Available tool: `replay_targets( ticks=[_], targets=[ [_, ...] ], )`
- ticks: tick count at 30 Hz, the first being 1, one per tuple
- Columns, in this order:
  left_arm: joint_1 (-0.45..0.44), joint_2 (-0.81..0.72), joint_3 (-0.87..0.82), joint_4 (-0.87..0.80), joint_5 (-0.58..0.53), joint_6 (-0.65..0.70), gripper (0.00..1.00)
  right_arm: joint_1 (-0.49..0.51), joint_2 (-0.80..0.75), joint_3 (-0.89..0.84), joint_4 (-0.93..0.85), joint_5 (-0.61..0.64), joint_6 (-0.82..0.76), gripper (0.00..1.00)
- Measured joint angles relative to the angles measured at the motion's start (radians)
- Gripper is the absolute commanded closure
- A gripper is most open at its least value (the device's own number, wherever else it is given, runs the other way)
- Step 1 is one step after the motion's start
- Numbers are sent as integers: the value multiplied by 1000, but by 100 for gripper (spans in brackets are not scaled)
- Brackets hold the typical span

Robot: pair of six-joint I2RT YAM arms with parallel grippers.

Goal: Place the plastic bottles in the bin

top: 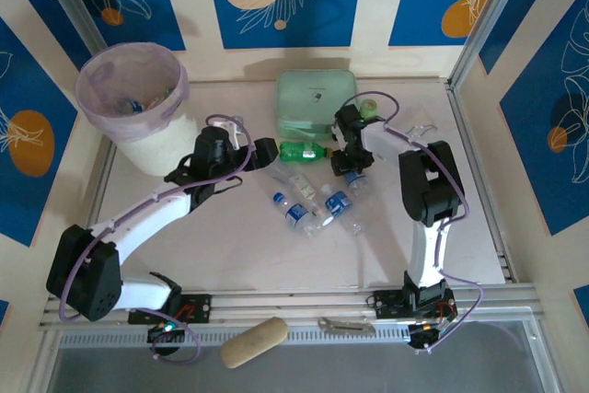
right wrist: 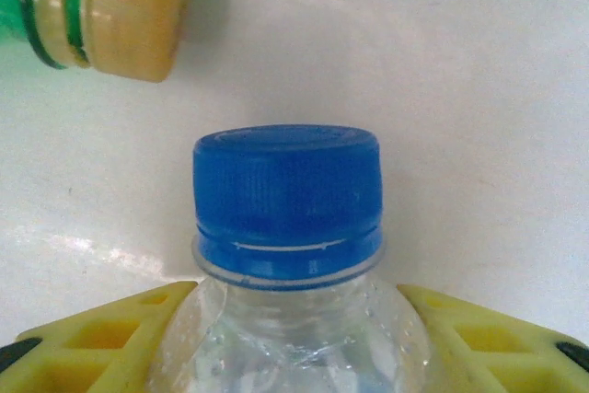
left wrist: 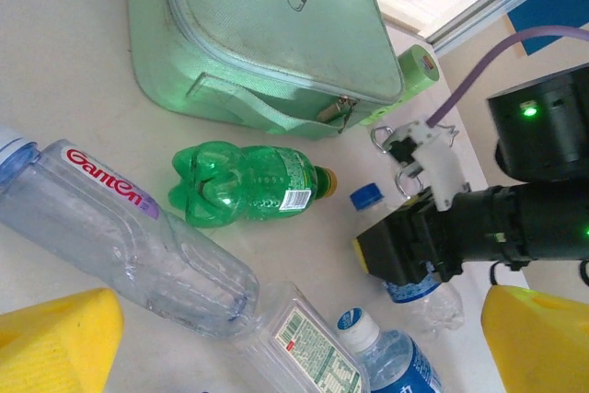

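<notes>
Right tool [right wrist: 294, 342] pinches a blue-capped bottle [right wrist: 287, 200]; left tool [left wrist: 296, 342] spread wide by the "Ganten" bottle [left wrist: 120, 227].

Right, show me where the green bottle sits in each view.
Top view: green bottle lies mid-table, just below the mint case.
Left wrist: centre-left, cap pointing right.
Right wrist: its yellow cap and neck, top-left corner.
Shared landmark: the blue-capped bottle beside that cap.
</notes>
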Motion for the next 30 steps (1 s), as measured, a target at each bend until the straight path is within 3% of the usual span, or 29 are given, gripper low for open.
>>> replay_targets(
  ticks=[8,16,23,30],
  targets=[
    [-36,46,21,0,45,26,0,-43,-225,-30,19,-59,102,49],
    [-172,134,51,47,97,50,0,-44,-497,-180,210,-222,391,52],
    [-258,189,95,100,127,53,0,11,-537,-288,398,-320,613,53],
    [-271,252,150,138,158,53,4,84,-537,-288,483,-379,707,53]
  ],
)
